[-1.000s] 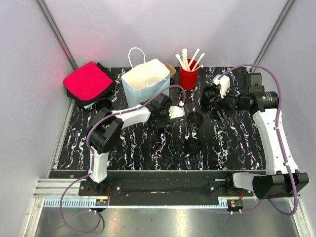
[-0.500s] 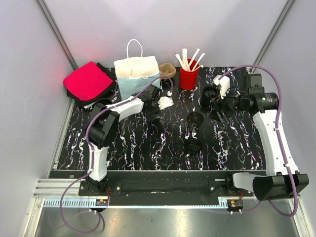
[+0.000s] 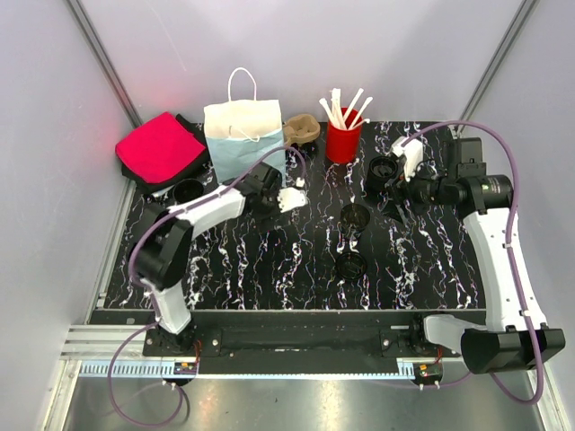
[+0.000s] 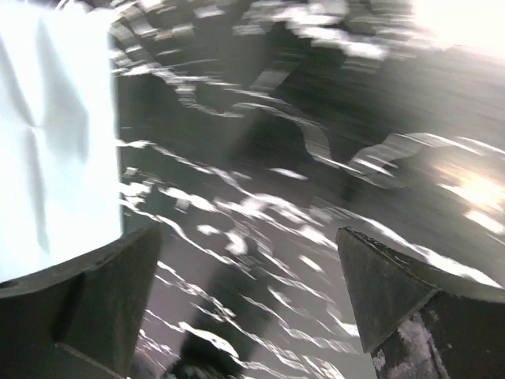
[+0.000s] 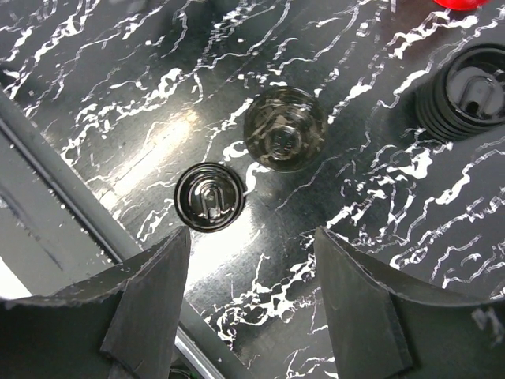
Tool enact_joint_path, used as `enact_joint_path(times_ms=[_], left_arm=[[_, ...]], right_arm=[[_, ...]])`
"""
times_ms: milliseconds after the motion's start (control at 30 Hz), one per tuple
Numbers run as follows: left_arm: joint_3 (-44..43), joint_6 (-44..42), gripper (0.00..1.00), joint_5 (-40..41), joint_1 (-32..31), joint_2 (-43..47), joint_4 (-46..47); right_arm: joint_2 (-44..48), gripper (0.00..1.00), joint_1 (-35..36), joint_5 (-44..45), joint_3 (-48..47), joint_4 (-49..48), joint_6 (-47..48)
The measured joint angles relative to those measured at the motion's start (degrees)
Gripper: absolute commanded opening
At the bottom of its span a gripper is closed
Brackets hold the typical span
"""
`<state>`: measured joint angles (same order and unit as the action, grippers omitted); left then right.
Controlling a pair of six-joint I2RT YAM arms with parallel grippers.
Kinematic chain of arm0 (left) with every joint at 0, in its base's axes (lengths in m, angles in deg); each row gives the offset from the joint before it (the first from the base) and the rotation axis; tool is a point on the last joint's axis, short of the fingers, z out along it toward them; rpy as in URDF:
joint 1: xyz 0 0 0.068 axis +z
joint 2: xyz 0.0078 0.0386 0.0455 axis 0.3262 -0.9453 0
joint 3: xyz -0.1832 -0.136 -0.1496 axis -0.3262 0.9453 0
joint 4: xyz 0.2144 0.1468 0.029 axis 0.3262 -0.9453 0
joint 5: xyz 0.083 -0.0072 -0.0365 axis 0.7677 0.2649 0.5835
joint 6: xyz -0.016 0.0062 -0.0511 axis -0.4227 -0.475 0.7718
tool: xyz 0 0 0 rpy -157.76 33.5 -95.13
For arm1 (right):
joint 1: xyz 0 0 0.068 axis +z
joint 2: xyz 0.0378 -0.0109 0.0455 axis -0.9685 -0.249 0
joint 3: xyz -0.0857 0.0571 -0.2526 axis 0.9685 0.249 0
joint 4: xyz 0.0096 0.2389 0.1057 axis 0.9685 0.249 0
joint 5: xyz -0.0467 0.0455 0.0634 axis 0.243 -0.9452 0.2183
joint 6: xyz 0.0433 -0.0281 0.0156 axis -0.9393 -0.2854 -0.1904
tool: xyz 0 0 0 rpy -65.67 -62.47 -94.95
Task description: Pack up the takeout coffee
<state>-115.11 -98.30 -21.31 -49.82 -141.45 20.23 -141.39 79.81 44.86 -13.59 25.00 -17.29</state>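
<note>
Top external view: a loose lid lies flat on the table (image 3: 269, 269), untouched, at 6 o'clock of a lidless cup (image 3: 356, 215). The right gripper (image 5: 252, 260) hovers at 1 o'clock of the lid, jaws parted with nothing between them; its camera looks down on the lid, the arm judged to be just waiting. The paper bag (image 3: 243, 135) stands upright at 10 o'clock. The left gripper (image 3: 289, 197) is moving fast in front of the bag, jaws spread wide and empty, probably leaving the bag for the loose lid. Packing not yet begun
</note>
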Motion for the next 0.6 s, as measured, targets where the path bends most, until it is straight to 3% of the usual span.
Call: enact_joint_path(times_ms=[300,600], left_arm=[[11.1,-3.6,0.99,-9.6,-15.6,20.6,-0.5],[13.6,-4.0,0.99,-8.8,-33.1,19.6,0.7]], right_arm=[[1.5,0.84,-1.3,5.2,4.5,-4.3,-5.0],[9.0,0.93,-7.0,9.6,12.8,-8.7,-8.9]])
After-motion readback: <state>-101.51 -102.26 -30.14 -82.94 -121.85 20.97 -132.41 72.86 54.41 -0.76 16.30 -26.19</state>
